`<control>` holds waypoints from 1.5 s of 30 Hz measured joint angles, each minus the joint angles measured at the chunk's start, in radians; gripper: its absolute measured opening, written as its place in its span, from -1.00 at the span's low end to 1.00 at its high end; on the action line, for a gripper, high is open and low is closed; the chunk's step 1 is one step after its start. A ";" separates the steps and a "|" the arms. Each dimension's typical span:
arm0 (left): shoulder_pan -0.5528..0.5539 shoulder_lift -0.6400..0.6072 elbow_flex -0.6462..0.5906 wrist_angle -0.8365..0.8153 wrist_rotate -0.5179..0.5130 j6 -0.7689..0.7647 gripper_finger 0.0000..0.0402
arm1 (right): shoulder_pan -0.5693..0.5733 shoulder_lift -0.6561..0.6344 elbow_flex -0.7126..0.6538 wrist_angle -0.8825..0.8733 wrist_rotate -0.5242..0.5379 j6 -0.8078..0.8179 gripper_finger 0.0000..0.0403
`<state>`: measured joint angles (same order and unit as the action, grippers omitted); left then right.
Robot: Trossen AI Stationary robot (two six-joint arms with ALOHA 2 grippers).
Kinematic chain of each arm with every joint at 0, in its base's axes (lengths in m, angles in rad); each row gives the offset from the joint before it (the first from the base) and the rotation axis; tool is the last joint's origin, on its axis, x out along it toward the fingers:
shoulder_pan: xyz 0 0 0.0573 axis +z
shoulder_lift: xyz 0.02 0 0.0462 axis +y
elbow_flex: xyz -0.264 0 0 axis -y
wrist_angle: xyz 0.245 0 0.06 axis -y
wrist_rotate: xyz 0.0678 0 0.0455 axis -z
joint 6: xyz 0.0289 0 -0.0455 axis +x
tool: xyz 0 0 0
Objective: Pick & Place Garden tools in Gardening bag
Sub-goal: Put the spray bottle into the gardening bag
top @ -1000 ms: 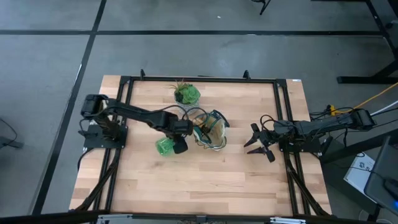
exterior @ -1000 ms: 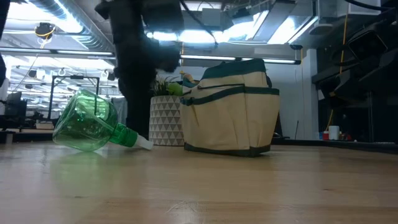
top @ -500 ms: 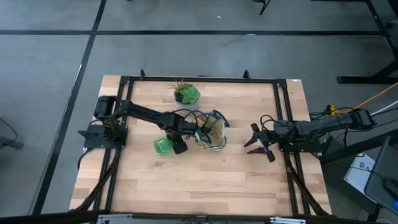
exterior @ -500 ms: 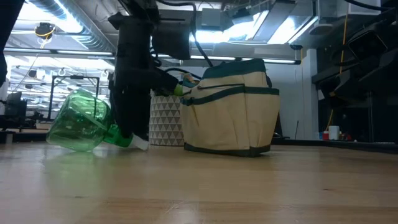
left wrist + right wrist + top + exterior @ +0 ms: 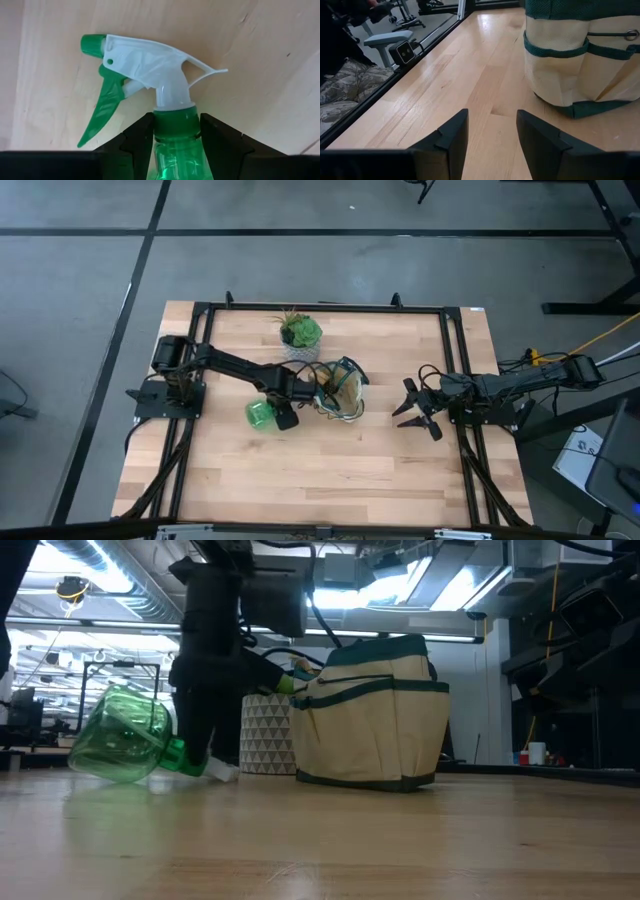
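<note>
The translucent green spray bottle (image 5: 262, 414) lies on its side at about nine o'clock of the gardening bag (image 5: 341, 389), close beside it. The left gripper (image 5: 176, 132) is clamped on its neck just under the white trigger head (image 5: 152, 65). It looks light, hard and slick, so the narrow collar seems the safest hold. The right gripper (image 5: 491, 129) waits with fingers spread at the bag's three o'clock.

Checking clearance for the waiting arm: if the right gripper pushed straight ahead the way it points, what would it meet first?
Probably the gardening bag. The right gripper, fingers open over bare table, points toward it; in the right wrist view the bag sits well off to the upper right, so it might only graze the bag's side.
</note>
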<state>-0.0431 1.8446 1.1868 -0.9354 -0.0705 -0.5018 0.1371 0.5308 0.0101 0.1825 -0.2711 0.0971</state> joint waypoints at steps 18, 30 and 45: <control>-0.064 -0.025 -0.007 -0.007 -0.101 0.034 -0.41 | 0.000 0.000 0.000 0.000 -0.001 0.000 -0.16; -0.109 -0.288 -0.005 -0.006 -0.245 -0.005 -0.50 | 0.000 0.000 0.000 0.000 -0.003 0.000 -0.16; -0.233 -0.482 -0.004 0.164 -0.611 0.045 -0.93 | 0.000 0.000 0.000 0.000 0.000 0.000 -0.16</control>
<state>-0.2765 1.3630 1.1831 -0.7711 -0.6812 -0.4566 0.1370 0.5304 0.0101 0.1825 -0.2709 0.0971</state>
